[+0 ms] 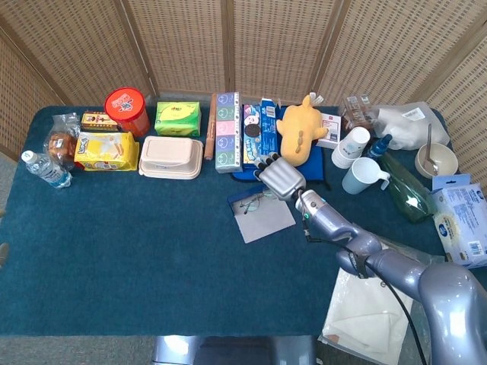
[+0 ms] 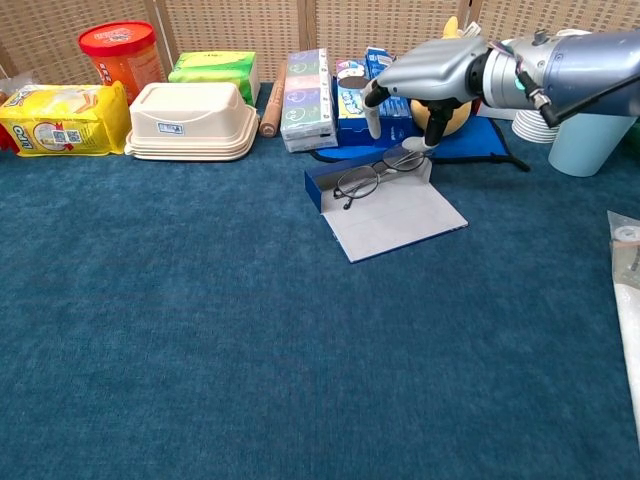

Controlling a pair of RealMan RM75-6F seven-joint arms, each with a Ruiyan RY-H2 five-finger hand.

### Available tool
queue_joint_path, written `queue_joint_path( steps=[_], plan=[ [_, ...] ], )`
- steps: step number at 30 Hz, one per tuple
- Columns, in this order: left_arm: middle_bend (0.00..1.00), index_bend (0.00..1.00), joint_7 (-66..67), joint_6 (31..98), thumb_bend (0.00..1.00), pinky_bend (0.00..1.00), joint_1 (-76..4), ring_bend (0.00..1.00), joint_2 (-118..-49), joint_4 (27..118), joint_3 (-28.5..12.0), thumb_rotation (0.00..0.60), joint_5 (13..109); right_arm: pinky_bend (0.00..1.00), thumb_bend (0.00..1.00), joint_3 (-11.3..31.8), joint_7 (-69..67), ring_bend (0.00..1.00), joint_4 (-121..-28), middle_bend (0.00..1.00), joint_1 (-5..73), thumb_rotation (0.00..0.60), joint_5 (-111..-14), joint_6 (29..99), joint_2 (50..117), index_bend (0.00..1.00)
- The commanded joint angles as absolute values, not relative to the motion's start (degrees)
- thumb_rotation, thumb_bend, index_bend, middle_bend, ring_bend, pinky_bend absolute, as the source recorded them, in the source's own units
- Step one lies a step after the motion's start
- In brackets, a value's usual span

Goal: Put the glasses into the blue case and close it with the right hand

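The thin-framed glasses (image 2: pixel 370 177) (image 1: pixel 253 202) lie across the back part of the open blue case (image 2: pixel 325 186) (image 1: pixel 262 217), lenses toward the left. The case's grey inner flap (image 2: pixel 395 215) lies flat toward me. My right hand (image 2: pixel 430 72) (image 1: pixel 281 176) hovers just above and behind the case, fingers apart and pointing down with nothing in them. One fingertip (image 2: pixel 418 146) hangs close to the right end of the glasses; whether it touches them is unclear. My left hand just shows at the left edge of the head view.
Along the back stand a beige lunch box (image 2: pixel 193 120), tissue boxes (image 2: pixel 308 85), a yellow plush (image 1: pixel 299 129) on a blue bag (image 2: pixel 475 140), and cups (image 1: pixel 359 176). A red canister (image 2: pixel 118 52) and a yellow packet (image 2: pixel 60 118) sit far left. Plastic-wrapped paper (image 1: pixel 365 312) lies front right.
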State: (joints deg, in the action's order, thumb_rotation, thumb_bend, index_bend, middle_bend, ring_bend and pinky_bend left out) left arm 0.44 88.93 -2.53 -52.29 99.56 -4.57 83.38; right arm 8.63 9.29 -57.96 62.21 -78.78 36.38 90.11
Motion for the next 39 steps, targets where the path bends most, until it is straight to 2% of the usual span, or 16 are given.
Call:
queue_joint_path(
  steps=[1,21,33,36,39],
  plan=[
    [0.2,0.24,0.47,88.87,0.36,0.19,-2.58,0.18,-52.32,99.53,-4.59,0.6,83.38,0.18,0.41,8.88,10.99,0.14,-58.37,0.18,62.56,0.6,-77.05,34.89,89.63,0.33],
    [0.2,0.24,0.49,88.03,0.36,0.19,-3.54,0.18,-53.36,99.0,-4.97,0.6,83.55,0.18,0.41,6.55,19.39,0.14,-66.72,0.18,59.6,0.6,-71.94,35.73,84.9,0.34],
    [0.2,0.24,-0.12,88.98,0.36,0.19,-3.1,0.18,-53.06,98.82,-4.95,0.6,83.92,0.18,0.36,8.07,20.79,0.14,-69.82,0.19,59.13,0.6,-71.94,40.17,84.45,0.34],
    [0.2,0.24,-0.5,89.22,0.36,0.19,-2.9,0.18,-52.91,98.66,-4.97,0.6,83.83,0.18,0.35,7.47,21.93,0.13,-71.17,0.18,58.38,0.6,-71.9,41.23,84.25,0.28],
    [0.2,0.24,-0.73,89.18,0.36,0.19,-2.94,0.18,-52.92,98.53,-4.91,0.6,84.06,0.17,0.31,7.14,23.56,0.09,-72.05,0.14,57.67,0.6,-71.68,42.81,84.86,0.17]
  ],
)
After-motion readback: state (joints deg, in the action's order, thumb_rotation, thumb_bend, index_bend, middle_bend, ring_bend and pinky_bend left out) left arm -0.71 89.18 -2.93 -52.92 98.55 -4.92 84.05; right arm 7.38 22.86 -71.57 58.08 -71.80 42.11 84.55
